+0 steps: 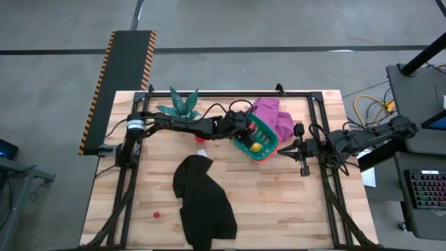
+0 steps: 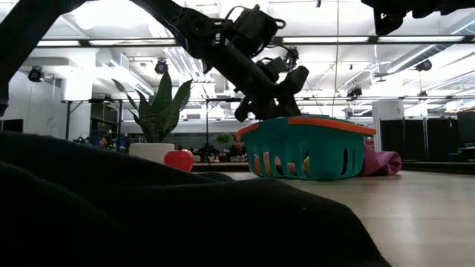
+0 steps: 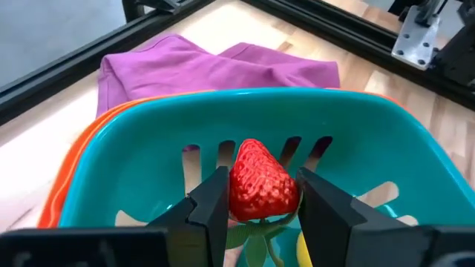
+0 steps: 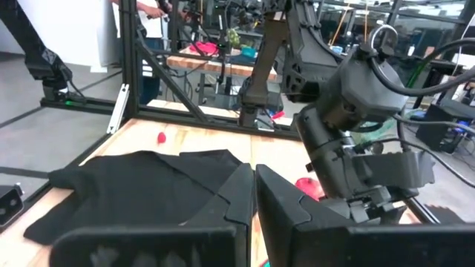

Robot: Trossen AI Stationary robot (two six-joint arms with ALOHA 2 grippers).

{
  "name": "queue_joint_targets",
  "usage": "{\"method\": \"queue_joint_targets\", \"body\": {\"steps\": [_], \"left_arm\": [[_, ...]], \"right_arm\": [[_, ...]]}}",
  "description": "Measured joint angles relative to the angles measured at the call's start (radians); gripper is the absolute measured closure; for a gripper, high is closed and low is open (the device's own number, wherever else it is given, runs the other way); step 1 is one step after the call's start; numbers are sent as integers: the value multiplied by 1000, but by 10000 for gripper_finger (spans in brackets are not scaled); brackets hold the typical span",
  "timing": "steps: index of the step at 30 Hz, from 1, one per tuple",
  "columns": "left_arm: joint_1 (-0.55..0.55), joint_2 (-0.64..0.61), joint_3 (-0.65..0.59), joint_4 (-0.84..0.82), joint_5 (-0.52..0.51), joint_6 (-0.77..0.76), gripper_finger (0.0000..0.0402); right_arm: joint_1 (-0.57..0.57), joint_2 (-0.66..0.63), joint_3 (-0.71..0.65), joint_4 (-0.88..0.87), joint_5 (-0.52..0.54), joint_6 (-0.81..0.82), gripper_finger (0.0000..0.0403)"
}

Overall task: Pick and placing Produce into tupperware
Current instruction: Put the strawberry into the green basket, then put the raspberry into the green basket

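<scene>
A red toy strawberry (image 3: 260, 182) is clamped between the two dark fingers of the left gripper (image 3: 261, 215), green leaves showing beneath it. It is held over the open inside of the teal tupperware (image 3: 386, 141), whose pale slot marks are seen just behind the berry and whose orange rim runs along one side. A yellow piece of produce (image 1: 256, 147) is seen lying inside the container in the high view. Beyond the container, a purple cloth (image 3: 215, 67) is bunched against its far side, touching it.

In the low view a red toy fruit (image 2: 179, 159) is seen on the table beside the white pot of a green plant (image 2: 157, 111). A black cloth (image 1: 203, 199) is spread over the near middle of the table, and a small red piece (image 1: 157, 215) lies apart from it towards the table's front left corner.

The right gripper (image 4: 254, 194) is held at the table's right side, higher than the container and close to its right edge in the high view, its fingers pressed together on nothing.

No brand, label or legible writing is found on any object.
</scene>
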Motion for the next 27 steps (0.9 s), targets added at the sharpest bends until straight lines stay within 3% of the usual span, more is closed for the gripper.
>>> {"method": "queue_joint_targets", "body": {"steps": [14, 22, 27], "left_arm": [[12, 4, 0, 0, -5, 8, 242], [9, -1, 0, 32, 14, 128, 240], [-23, -66, 7, 32, 46, 241, 240]], "right_arm": [[0, 0, 0, 0, 3, -3, 392], [0, 0, 0, -7, 3, -3, 392], [0, 0, 0, -8, 3, -2, 392]]}}
